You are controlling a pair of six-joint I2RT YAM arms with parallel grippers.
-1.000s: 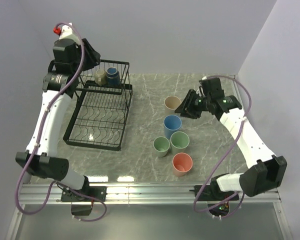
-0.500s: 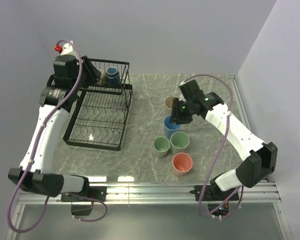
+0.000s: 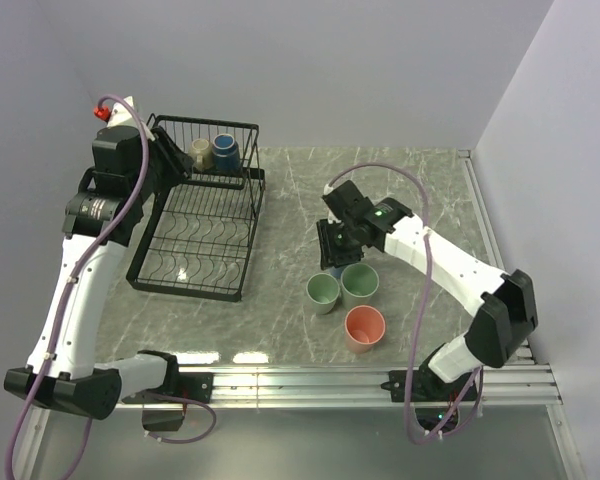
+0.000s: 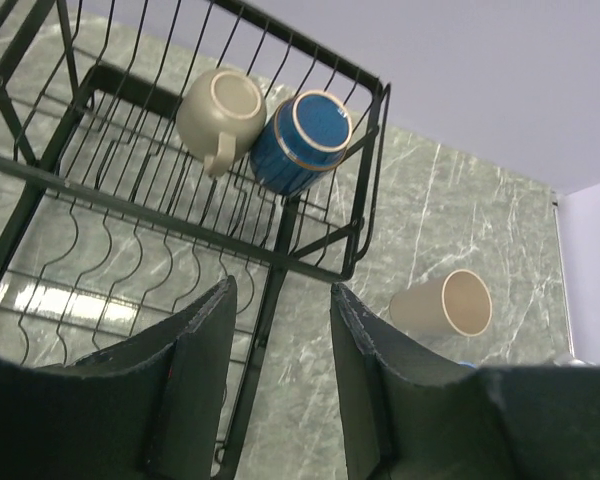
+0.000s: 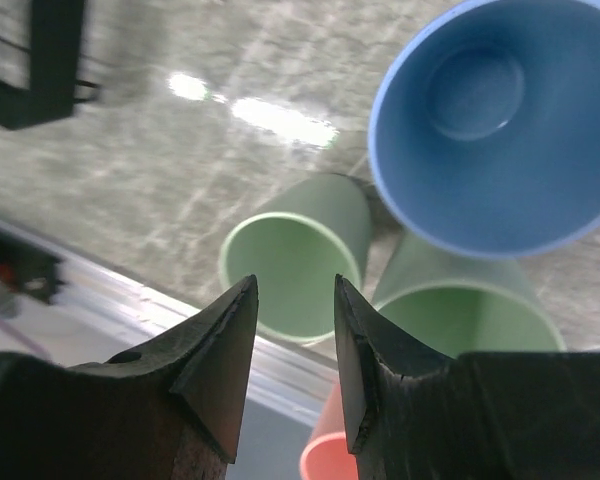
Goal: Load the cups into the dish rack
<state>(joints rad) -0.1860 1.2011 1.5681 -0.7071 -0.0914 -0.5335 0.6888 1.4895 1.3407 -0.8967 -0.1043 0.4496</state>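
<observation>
1. The right claw [image 5: 295, 285] is part-way open and empty. It hangs well to the right of the dish rack [image 3: 192, 240], low over the group of tumblers.
2. The light blue cup [image 5: 490, 130] stands just beside its fingers. I judge the left pale green cup to be the next pick.
3. The left claw [image 4: 282, 290] is also parted and holds nothing. It is raised over the rack's far left end.
4. Loaded: the small beige mug [image 4: 220, 110] and the dark-blue cup [image 4: 305, 135] touch side by side in the rack's basket tier.
5. Left: five tumblers are on the table [image 3: 420, 180] right of the rack.
   - the light blue one
   - two pale green cups [image 3: 323, 291] [image 3: 360, 283]
   - the salmon cup [image 3: 365, 327], nearest the arm bases
   - the beige tumbler [image 4: 445, 305]
6. That makes two of seven done. The rack's long slotted tier holds no cups.
</observation>
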